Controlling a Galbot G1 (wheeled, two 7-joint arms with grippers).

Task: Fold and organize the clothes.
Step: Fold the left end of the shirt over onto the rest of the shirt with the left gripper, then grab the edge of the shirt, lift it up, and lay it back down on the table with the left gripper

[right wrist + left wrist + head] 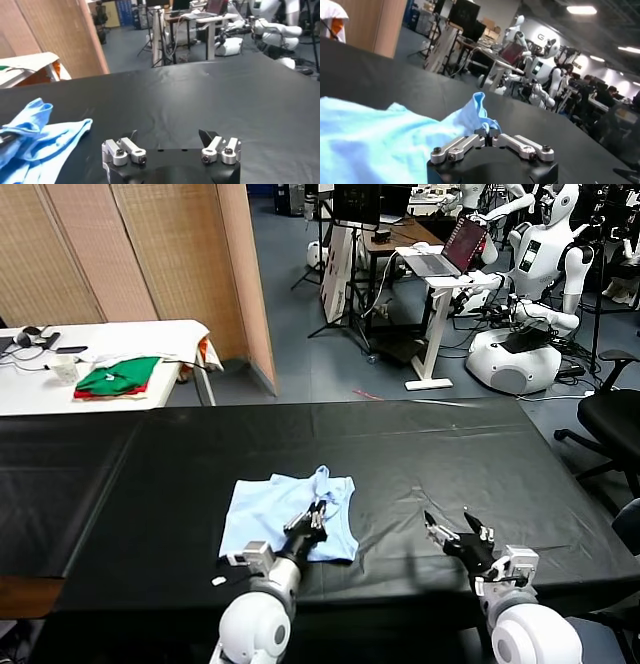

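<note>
The light-blue shirt [288, 516] lies on the black table [480, 454] just in front of my left side, partly folded into a rough rectangle, with a collar or sleeve corner [322, 475] sticking up at its far edge. My left pincer [314, 517] sits low over the shirt's right-hand part. From my left wrist I see a raised peak of blue fabric [479, 107] right at the fingertips, but I cannot tell whether the tips pinch it, merely touch it, or have just let go; the finger ends are hidden behind the linkage and the cloth. I judge the pincer is there because that edge is the one to carry over for the next fold.

My right pincer [458, 532] hovers over bare table well to the right of the shirt, its fingers spread wide with nothing between them. It seems to wait clear of the cloth so it does not drag or wrinkle it.

How many layers lie under the top one is hidden. On a white side table [30, 389] far off to the left, folded green-and-red garments [118, 377] rest; they are no part of this job.
</note>
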